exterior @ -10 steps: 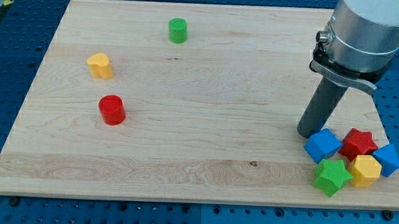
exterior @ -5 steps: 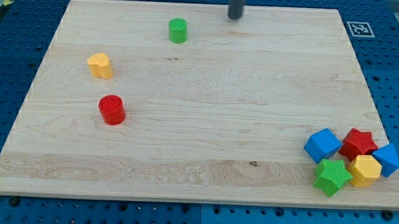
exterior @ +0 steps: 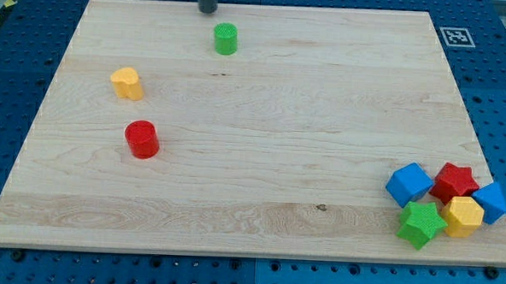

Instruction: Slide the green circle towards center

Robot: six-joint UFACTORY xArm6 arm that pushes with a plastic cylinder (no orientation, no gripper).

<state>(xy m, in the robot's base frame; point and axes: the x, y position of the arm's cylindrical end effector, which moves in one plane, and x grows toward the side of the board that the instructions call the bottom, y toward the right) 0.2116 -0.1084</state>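
Note:
The green circle (exterior: pixel 226 39) is a short green cylinder standing near the top edge of the wooden board (exterior: pixel 261 159), left of the middle. My tip (exterior: pixel 206 10) is the lower end of a dark rod at the view's top. It sits just above and slightly left of the green circle, a small gap apart from it.
A yellow block (exterior: pixel 127 83) and a red cylinder (exterior: pixel 141 140) lie at the left. At the bottom right sits a cluster: a blue cube (exterior: pixel 409 184), a red star (exterior: pixel 455 182), a second blue block (exterior: pixel 491 202), a yellow block (exterior: pixel 463 216) and a green star (exterior: pixel 420 224).
The rod left the cluster at the bottom right, went to the board's top edge, then moved left to just above the green circle. No block has moved.

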